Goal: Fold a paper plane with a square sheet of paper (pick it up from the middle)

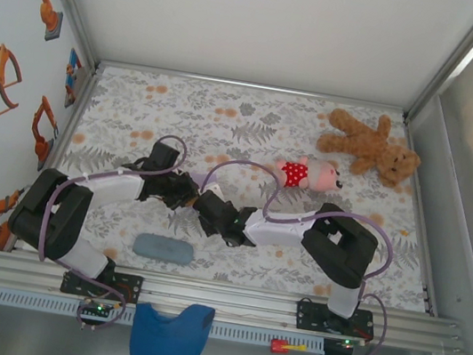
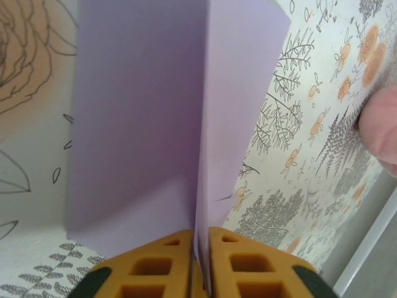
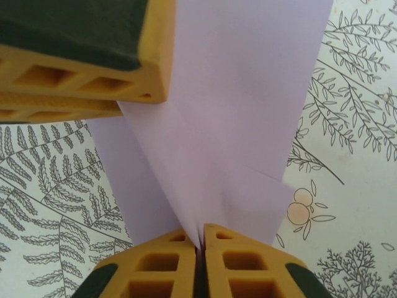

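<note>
The square sheet of paper (image 2: 142,124) is pale lavender and creased, with one flap standing up along a fold. In the left wrist view my left gripper (image 2: 200,239) has its yellow fingers pressed on the fold's lower edge. In the right wrist view my right gripper (image 3: 200,239) is shut on another edge of the same sheet (image 3: 248,124), and the left gripper's yellow finger (image 3: 80,56) holds the paper at the upper left. From above, the left gripper (image 1: 185,192) and the right gripper (image 1: 207,204) meet tip to tip over the mat's middle, hiding most of the paper.
A brown teddy bear (image 1: 372,145) lies at the back right, with a pink doll (image 1: 309,175) in front of it. A grey-blue pad (image 1: 164,248) sits near the front edge. A blue cloth piece (image 1: 168,338) hangs below the front rail. Walls close the left, back and right sides.
</note>
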`<state>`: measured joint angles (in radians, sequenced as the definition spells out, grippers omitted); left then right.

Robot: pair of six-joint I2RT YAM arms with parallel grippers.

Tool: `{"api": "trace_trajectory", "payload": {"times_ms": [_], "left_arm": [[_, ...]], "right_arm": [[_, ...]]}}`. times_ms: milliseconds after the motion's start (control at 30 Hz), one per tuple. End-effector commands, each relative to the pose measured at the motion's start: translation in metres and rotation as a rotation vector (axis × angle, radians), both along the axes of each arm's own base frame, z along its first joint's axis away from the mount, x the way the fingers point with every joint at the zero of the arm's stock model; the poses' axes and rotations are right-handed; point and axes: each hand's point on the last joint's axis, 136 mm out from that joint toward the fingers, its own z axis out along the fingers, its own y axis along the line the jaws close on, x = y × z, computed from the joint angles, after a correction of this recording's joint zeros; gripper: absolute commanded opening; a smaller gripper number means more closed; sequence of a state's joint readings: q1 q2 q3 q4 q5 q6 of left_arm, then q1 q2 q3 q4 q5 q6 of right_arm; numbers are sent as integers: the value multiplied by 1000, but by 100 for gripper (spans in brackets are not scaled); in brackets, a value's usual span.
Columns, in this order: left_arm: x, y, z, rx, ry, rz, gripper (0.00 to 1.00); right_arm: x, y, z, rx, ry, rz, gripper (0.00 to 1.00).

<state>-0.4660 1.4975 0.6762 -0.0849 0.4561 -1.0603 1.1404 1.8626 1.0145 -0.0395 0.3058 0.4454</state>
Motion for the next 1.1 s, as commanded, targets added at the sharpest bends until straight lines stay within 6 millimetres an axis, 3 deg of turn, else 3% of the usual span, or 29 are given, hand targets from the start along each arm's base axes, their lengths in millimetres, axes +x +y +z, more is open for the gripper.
{"api": "trace_trajectory", "payload": {"times_ms": [0,233,367,600,1067], "left_arm": [[7,9,19,5,-29,19,22],[13,44,34,49,-77,101,41],[11,51,40,43,-110,126,44],[4,44,44,-38,-161,117,45],[-11,17,25,-23,-239,-24,46]], "right_arm": [[-1,0,-1,8,5,10,4],[-11,5,-4,134,102,49,1],[-14,7,-2,234,182,60,0],[-17,8,0,392,328,67,0],[-4,10,13,666,598,-2,0]]}}
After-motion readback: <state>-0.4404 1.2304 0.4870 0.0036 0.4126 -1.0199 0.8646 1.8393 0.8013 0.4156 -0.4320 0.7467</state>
